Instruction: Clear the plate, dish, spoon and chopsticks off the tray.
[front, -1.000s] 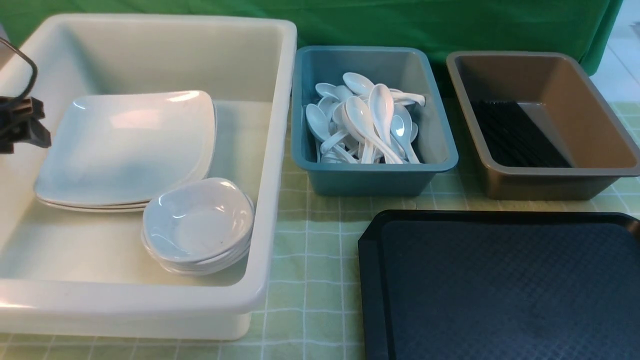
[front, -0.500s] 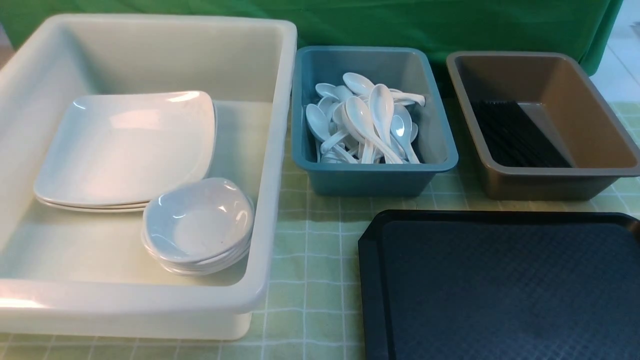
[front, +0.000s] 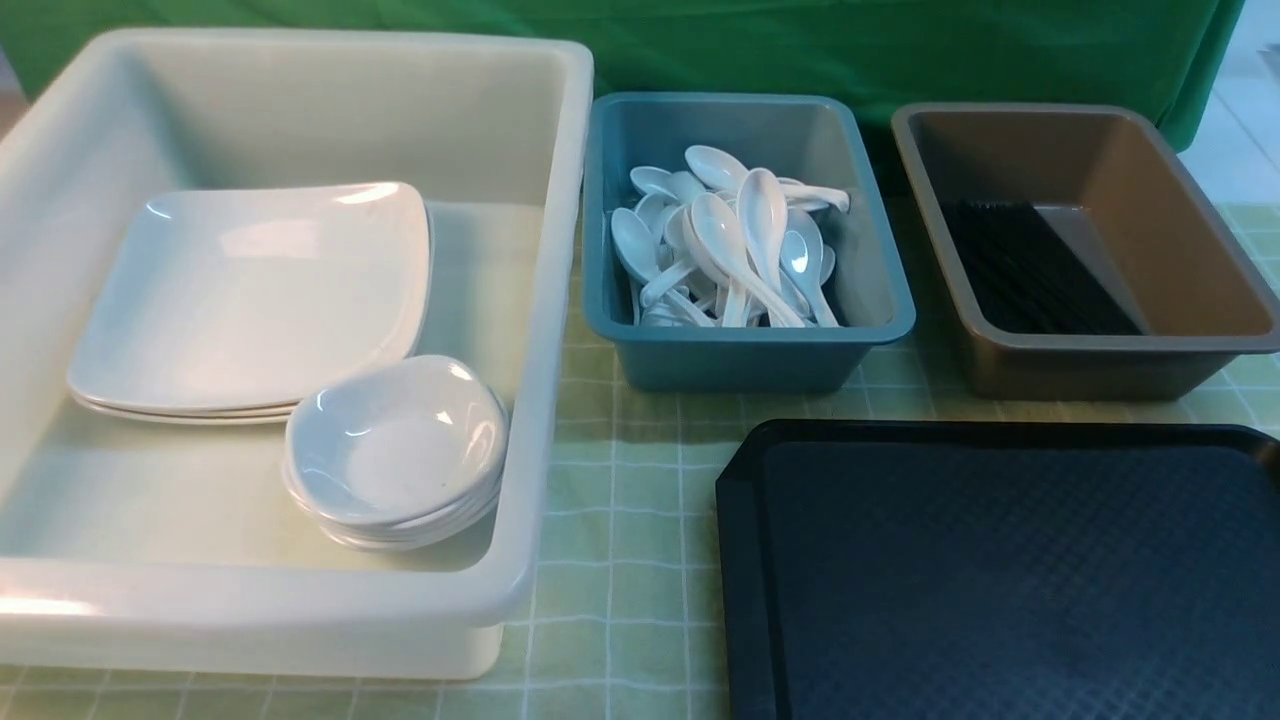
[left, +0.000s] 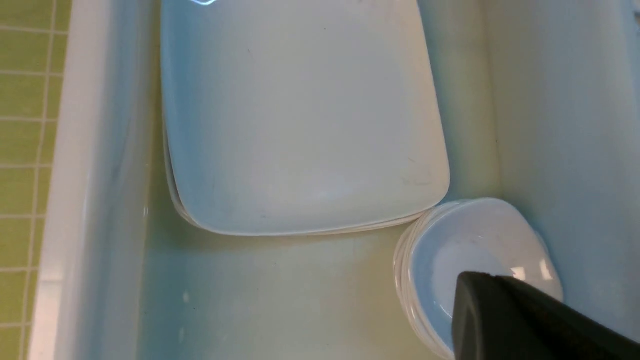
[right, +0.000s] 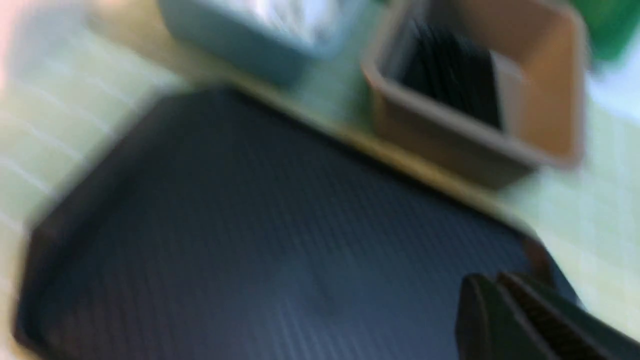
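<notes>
The black tray (front: 1000, 580) lies at the front right with nothing on it. A large white plate (front: 250, 295) tops a stack inside the white tub (front: 555, 300), beside a stack of small dishes (front: 395, 445). White spoons (front: 735, 250) are heaped in the teal bin (front: 740, 365). Black chopsticks (front: 1030, 270) lie in the brown bin (front: 1090, 370). Neither gripper shows in the front view. In the left wrist view my left gripper (left: 482, 277) is shut and empty above the dish stack (left: 465, 240), next to the plate (left: 300, 115). The blurred right wrist view shows my right gripper (right: 492, 282) shut and empty over the tray (right: 250, 225).
A green checked cloth (front: 620, 500) covers the table, with a green backdrop (front: 800, 45) behind the bins. The tub, teal bin and brown bin stand in a row at the back, left to right. The tub wall (left: 95, 200) rises beside the plates.
My left gripper, at the front view's left edge a second ago, has drawn out of that view. The dark shape at the tray's right edge is still there.
</notes>
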